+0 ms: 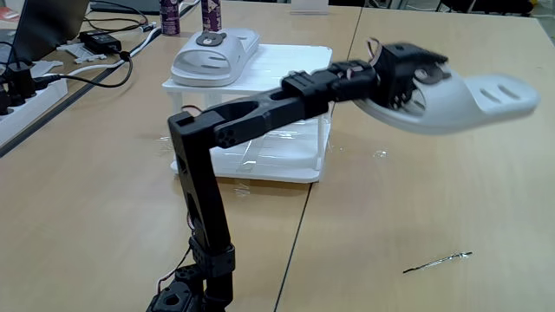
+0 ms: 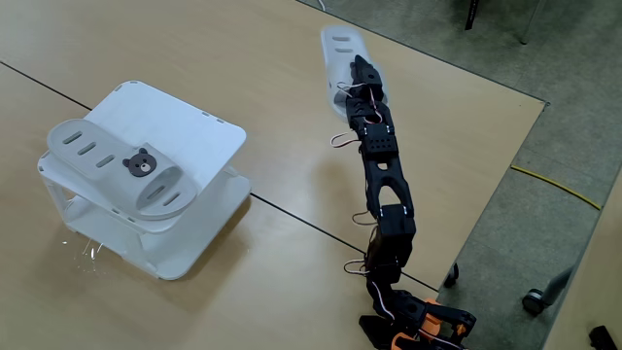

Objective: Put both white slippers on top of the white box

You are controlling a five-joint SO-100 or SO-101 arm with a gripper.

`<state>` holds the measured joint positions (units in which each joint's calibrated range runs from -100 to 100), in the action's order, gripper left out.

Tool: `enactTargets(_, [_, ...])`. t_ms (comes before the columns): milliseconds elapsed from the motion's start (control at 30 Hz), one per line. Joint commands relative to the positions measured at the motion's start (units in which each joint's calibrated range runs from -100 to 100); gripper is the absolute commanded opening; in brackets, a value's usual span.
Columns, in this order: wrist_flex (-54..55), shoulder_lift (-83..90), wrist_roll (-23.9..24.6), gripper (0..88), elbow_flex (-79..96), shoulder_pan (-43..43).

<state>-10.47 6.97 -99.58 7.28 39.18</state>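
Pincer (image 1: 414, 94) clamps second slipper (image 1: 486, 97) aloft beside the box (image 1: 290, 65); a loose grip risks dropping it.

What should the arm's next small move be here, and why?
Probably swing toward the white box. The gripper holds the second slipper in the air, well off to the side, while the first slipper already lies on the box, leaving bare top beside it.
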Motion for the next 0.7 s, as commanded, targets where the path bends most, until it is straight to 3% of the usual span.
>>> enactTargets(0, [-2.90,13.01,-0.42,0.8,-7.77,-3.49])
enactTargets(300, [-3.07,13.43,-0.42,0.8,-6.96,-24.70])
enactTargets(667, [-2.90,-4.57,-0.42,0.8,-24.82,-36.79])
